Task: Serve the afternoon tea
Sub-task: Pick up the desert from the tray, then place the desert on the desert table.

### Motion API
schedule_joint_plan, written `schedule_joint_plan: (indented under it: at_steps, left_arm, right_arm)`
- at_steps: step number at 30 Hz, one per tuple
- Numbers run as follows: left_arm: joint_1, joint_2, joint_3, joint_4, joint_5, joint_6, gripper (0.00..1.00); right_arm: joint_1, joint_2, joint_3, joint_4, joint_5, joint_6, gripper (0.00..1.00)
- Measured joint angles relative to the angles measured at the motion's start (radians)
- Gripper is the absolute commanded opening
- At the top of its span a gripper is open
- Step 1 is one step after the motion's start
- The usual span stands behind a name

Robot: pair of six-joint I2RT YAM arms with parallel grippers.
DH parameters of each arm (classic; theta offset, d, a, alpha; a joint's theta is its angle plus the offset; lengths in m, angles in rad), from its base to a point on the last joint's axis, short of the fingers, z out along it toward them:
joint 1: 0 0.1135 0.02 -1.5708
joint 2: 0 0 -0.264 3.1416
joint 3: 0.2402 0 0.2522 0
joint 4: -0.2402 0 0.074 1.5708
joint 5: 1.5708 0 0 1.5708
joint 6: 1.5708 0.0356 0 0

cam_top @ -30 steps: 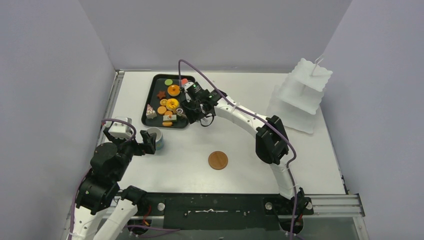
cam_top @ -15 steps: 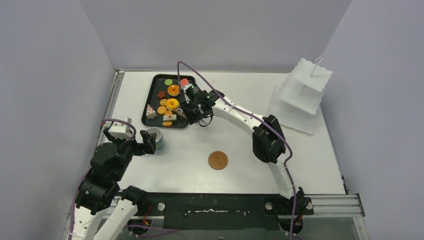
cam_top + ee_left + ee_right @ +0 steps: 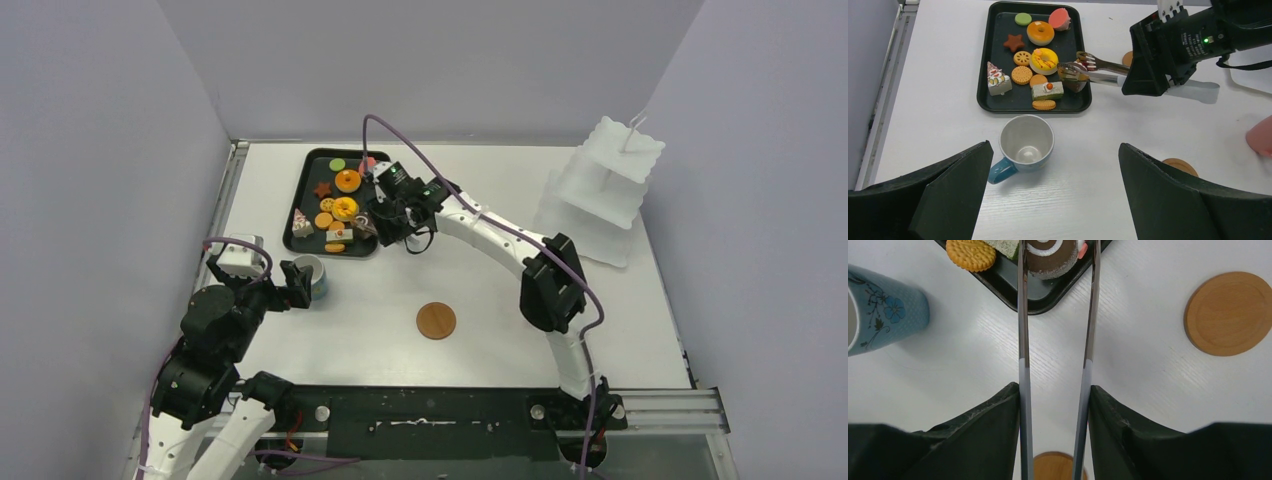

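moved: my right wrist has drifted slightly toward the right edge over the last second; my left arm has stayed put.
right gripper (image 3: 1054,396): fingers clamped on the handles of the metal tongs (image 3: 1021,315).
metal tongs: blades apart, one on each side of the chocolate swirl roll (image 3: 1052,259); i cannot tell if they press it.
chocolate swirl roll: in the near right corner of the black tray (image 3: 984,97), which lies toward the far edge, left of centre.
other pastries (image 3: 1043,47): on the same tray.
left gripper (image 3: 1053,165): fingers wide apart, holding nothing, by the left edge.
blue cup (image 3: 1026,142): upright, between my left fingers and the tray.
wooden coaster (image 3: 436,321): mid-bench.
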Motion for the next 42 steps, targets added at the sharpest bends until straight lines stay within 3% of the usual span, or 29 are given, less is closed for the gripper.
schedule_joint_plan:
  at_steps: [11,22,29,42]
  left_arm:
    - [0.0,0.0,0.0,0.0,0.005,0.0,0.97]
    - [0.005,0.01,-0.003,0.002,0.032,0.0,0.97]
    - [0.005,0.01,-0.006,0.006,0.045,0.0,0.97]
    - [0.005,0.009,-0.01,0.007,0.05,0.0,0.97]
  right_arm:
    - [0.0,-0.196,-0.114,0.013,0.028,0.016,0.4]
    - [-0.02,-0.455,-0.189,-0.064,0.2,0.021,0.41]
    - [-0.094,-0.568,-0.182,-0.156,0.339,0.019,0.42]
    - [-0.275,-0.621,-0.089,-0.281,0.537,-0.003,0.42]
